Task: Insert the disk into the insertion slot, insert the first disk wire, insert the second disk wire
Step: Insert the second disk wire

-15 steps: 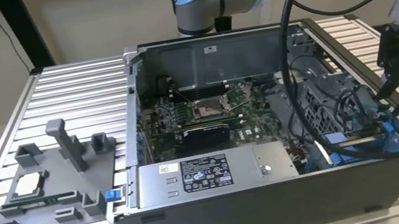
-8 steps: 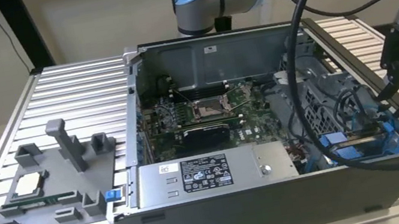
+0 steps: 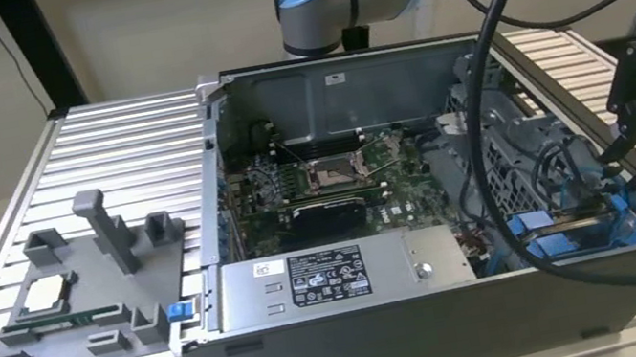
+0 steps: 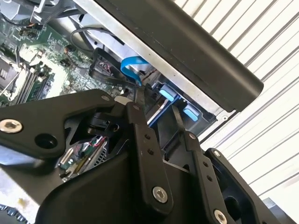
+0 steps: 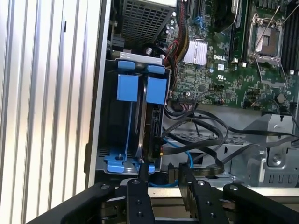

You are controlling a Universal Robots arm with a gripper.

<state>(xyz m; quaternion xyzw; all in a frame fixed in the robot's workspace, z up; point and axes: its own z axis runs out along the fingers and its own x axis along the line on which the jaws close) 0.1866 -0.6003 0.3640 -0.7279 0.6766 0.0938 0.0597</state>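
The disk [image 5: 155, 93], in its blue carrier, sits down in the insertion slot [image 5: 105, 112] just ahead of the claw [image 5: 164, 170], whose fingers are spread apart and pinch nothing. The slot occupies a corner of the open computer case [image 3: 447, 331], which rests on a ribbed aluminium surface [image 3: 118, 144] before a plain beige wall. Farther from the claw, the case holds a green motherboard [image 5: 224, 60] and a grey power-supply box [image 3: 322, 280] bearing a printed label, and a grey parts tray [image 3: 70, 317] lies well apart, past the case.

matt metal insertion slot [image 5: 108, 121]; fittings [image 5: 127, 87] probably plastic
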